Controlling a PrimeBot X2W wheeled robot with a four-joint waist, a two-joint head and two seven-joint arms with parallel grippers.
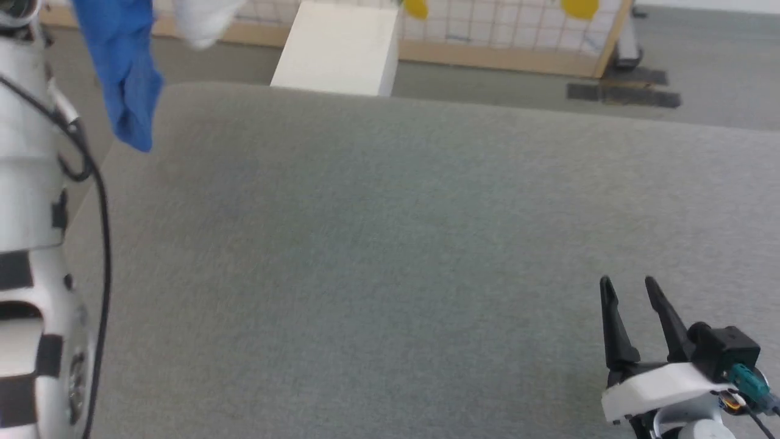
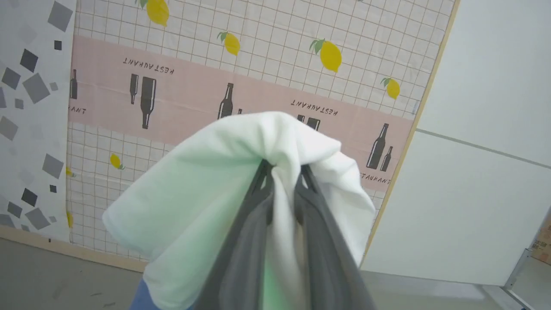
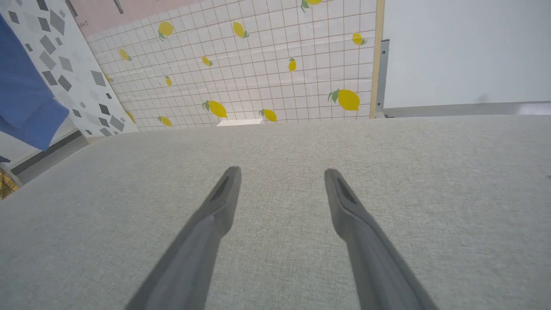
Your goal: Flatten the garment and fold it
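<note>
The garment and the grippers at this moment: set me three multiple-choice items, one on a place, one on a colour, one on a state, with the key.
1. Where is the garment in the head view?
A. Spread out flat in the middle
B. Hanging at the upper left
C. Folded at the bottom edge

2. What colour is its hanging sleeve?
A. Red
B. Blue
C. Black

3. How is the right gripper?
A. Open, nothing between its fingers
B. Shut on the garment
C. Shut on a box

Key:
1 B: it dangles from the left gripper, which is shut on its white cloth.
2 B: the cloth hanging down in the head view is bright blue.
3 A: its fingers stand apart over the grey table.
</note>
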